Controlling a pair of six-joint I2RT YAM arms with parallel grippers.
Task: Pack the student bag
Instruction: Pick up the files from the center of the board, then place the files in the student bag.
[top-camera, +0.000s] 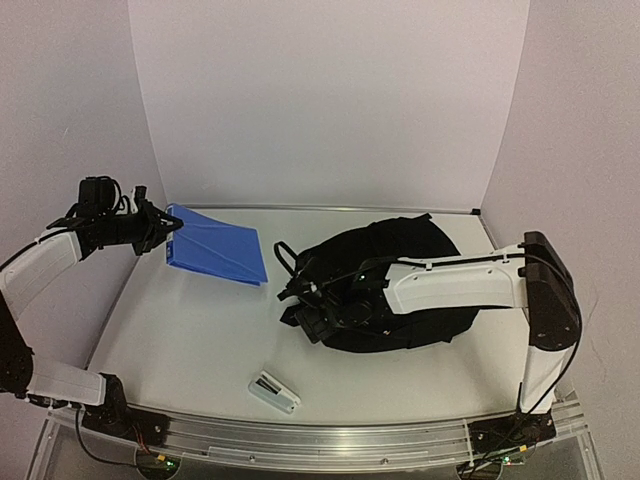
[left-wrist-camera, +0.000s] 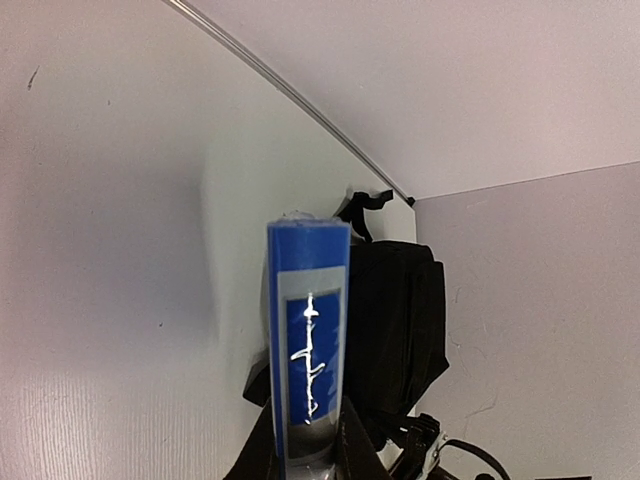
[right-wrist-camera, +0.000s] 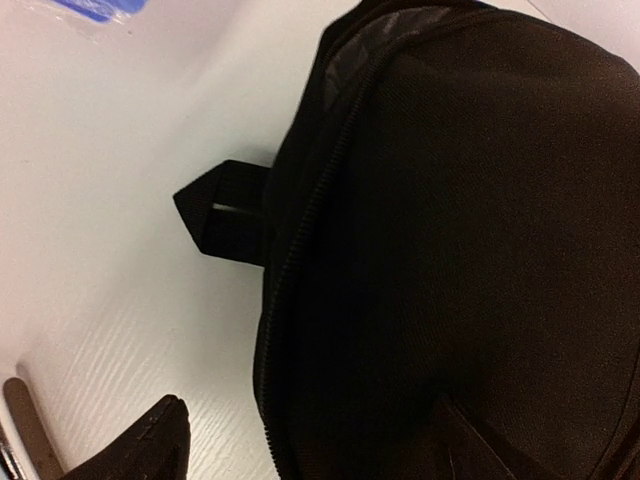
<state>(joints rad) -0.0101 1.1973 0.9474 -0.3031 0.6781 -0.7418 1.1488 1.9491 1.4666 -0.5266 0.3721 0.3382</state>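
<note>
The student bag (top-camera: 405, 275) is a large black fabric backpack lying flat at the centre right of the table. It also shows in the left wrist view (left-wrist-camera: 400, 320) and fills the right wrist view (right-wrist-camera: 450, 250). My left gripper (top-camera: 165, 228) is shut on the edge of a blue book (top-camera: 215, 250) at the far left. The book stands edge-on between the fingers in the left wrist view (left-wrist-camera: 308, 340). My right gripper (top-camera: 300, 300) is open at the bag's left end. Its jaws straddle the zipper edge (right-wrist-camera: 290, 290), with one finger (right-wrist-camera: 145, 450) over bare table.
A small white and dark stapler-like object (top-camera: 273, 391) lies near the front edge. A black strap loop (right-wrist-camera: 225, 210) sticks out from the bag's left side. White walls close off the back and both sides of the table.
</note>
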